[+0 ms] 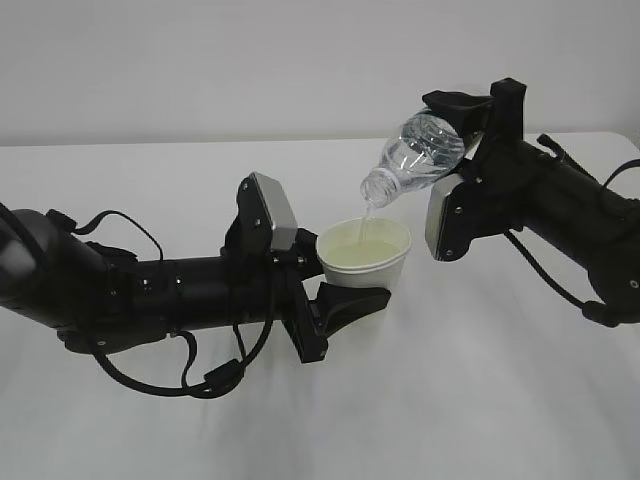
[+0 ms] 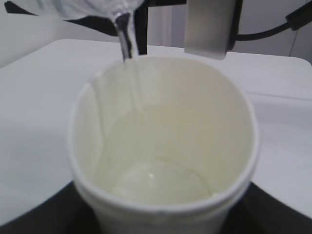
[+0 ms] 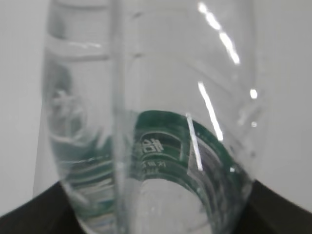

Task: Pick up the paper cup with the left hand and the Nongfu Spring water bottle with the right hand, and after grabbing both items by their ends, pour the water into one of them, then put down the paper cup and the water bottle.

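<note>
Left gripper [image 1: 345, 295] clamps the paper cup [image 1: 364, 255]; right gripper [image 1: 462, 125] clamps the tilted water bottle [image 1: 420, 155], water [image 2: 127, 44] streaming in

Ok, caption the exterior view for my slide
Right gripper tips bottle, pouring water into left gripper's paper cup.
</note>
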